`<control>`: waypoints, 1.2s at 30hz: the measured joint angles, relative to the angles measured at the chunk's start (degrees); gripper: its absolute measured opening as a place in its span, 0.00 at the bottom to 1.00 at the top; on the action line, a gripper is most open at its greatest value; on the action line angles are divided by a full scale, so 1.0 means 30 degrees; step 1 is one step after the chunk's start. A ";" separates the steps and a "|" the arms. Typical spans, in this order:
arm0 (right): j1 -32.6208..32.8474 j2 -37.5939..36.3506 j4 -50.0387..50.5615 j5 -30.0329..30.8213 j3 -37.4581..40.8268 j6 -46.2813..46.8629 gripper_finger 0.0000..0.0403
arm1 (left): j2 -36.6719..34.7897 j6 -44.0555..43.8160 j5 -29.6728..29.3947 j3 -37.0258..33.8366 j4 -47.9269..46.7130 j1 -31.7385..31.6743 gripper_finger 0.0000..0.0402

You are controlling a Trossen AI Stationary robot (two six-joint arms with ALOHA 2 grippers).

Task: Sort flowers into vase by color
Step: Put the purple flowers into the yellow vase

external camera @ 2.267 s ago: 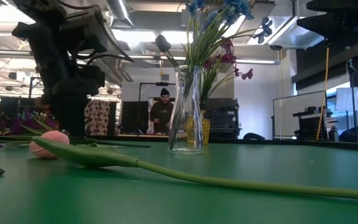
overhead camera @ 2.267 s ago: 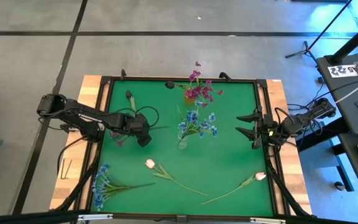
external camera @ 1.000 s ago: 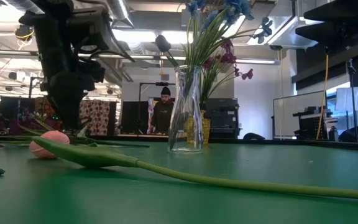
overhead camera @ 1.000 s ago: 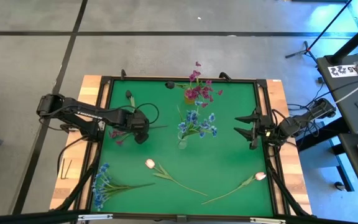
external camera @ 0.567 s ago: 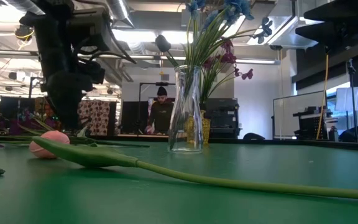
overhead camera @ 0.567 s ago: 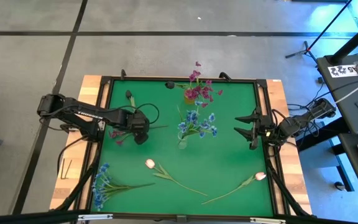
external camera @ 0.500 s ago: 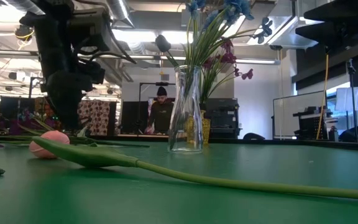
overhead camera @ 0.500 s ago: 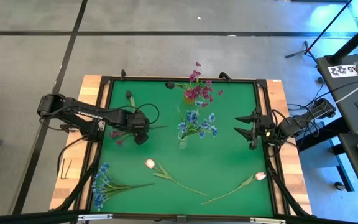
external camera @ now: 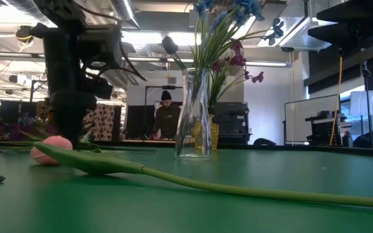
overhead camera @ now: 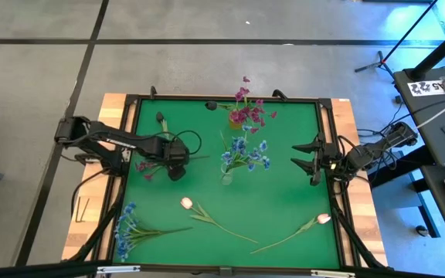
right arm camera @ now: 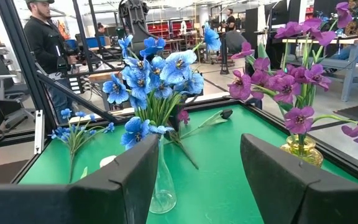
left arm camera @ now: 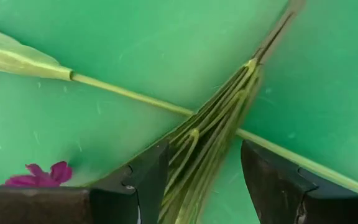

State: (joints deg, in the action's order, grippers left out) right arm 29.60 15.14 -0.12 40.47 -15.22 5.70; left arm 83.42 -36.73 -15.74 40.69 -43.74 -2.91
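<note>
Only in the left wrist view do we see the left end effector (left arm camera: pixel 197 180) with its dark fingers spread wide on either side of a bundle of thin, ribbed green stems (left arm camera: pixel 213 146), not clamping them, with a single smooth stem (left arm camera: pixel 129 93) crossing under the bundle just ahead and a magenta petal (left arm camera: pixel 42 174) beside one finger; from above that spot is only a dark wrist over the magenta spray (overhead camera: pixel 145 168). The right end effector (right arm camera: pixel 197 180) hangs open at the table (overhead camera: pixel 284 201) edge, and ahead of it we see a clear glass vase (right arm camera: pixel 160 186) holding silky blue blossoms (right arm camera: pixel 151 78), a yellow vase (right arm camera: pixel 300 149) of purple flowers, and more blue flowers (right arm camera: pixel 73 130) lying flat beyond.
</note>
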 joint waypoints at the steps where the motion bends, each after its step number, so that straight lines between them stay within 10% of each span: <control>1: -0.0006 0.0000 0.0001 0.0006 0.0000 0.0006 0.56 | 0.0206 0.0000 0.0002 0.0000 -0.0014 -0.0081 0.48; 36: -0.0001 0.0000 0.0001 0.0374 0.0000 -0.0001 0.56 | 0.1115 0.0487 0.0093 0.2562 -0.1961 0.0281 0.03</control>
State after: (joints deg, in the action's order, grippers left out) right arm 29.60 15.14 -0.12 41.59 -15.22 5.69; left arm 86.76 -35.27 -15.46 48.37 -49.62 -2.07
